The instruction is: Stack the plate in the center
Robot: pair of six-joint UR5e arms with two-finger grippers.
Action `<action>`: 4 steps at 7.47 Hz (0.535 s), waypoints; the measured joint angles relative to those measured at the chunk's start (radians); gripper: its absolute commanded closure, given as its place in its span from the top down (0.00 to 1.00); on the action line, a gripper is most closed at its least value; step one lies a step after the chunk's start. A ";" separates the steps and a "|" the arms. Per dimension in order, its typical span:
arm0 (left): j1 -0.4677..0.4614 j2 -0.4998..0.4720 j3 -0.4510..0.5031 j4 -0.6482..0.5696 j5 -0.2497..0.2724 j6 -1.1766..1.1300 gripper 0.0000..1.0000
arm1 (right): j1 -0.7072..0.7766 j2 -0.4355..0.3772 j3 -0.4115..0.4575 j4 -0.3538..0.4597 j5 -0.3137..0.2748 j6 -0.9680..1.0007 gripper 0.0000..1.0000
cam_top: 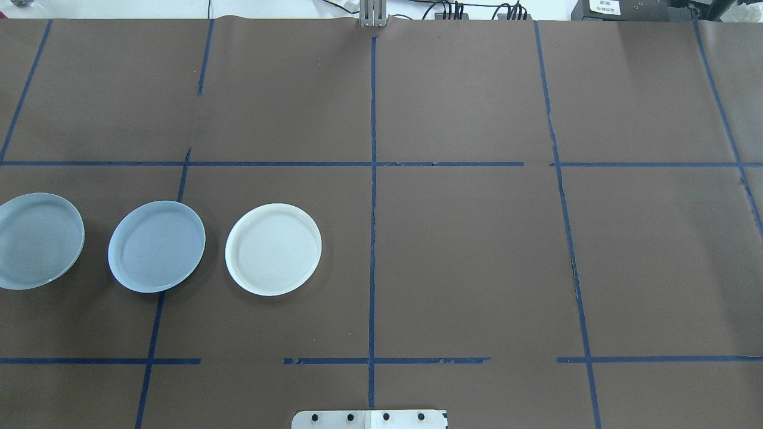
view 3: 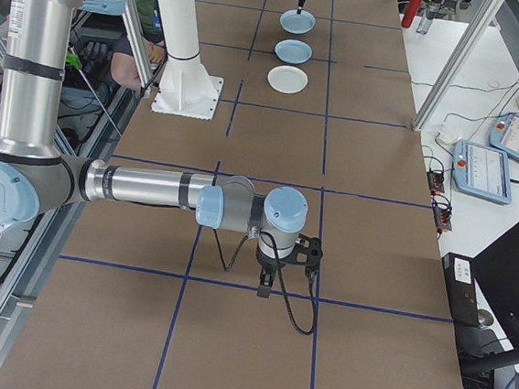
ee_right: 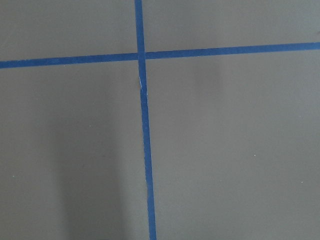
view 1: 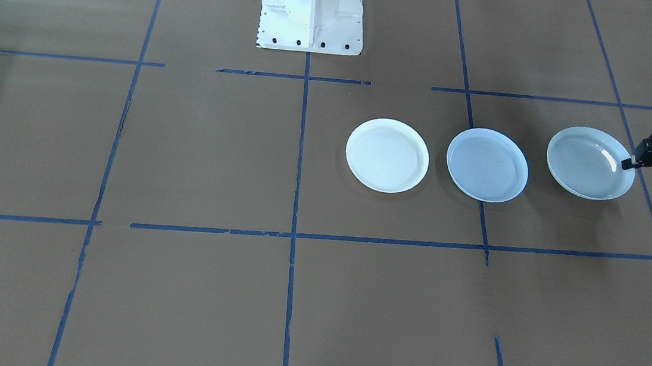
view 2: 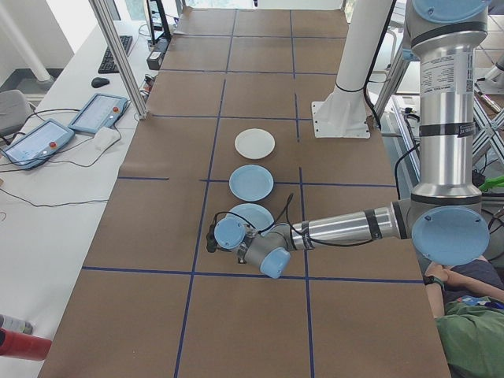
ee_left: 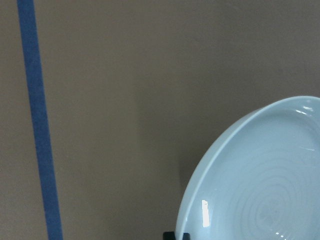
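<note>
Pale blue plate [view 1: 487,165] is sitting flat mid-row, white plate [view 1: 387,155] just beside it toward table middle, ridged greenish-rim plate [view 1: 590,163] on its other side. Left gripper [view 1: 627,165] is pinching that ridged plate's outer rim, fingers closed on it, plate tilting up. All three plates are holding nothing. Right gripper [view 3: 265,290] is hanging over bare brown table [cam_top: 465,256] well apart; jaw state can't tell.
</note>
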 measured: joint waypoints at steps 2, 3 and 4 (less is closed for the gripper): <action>-0.003 -0.037 -0.025 -0.002 -0.001 -0.103 0.00 | 0.000 0.000 0.000 0.000 0.000 0.000 1.00; 0.002 -0.051 -0.053 -0.005 0.015 -0.175 0.00 | 0.000 0.000 0.000 0.000 0.000 0.000 1.00; 0.021 -0.059 -0.082 -0.007 0.034 -0.235 0.00 | 0.000 0.000 0.000 0.000 0.000 0.000 1.00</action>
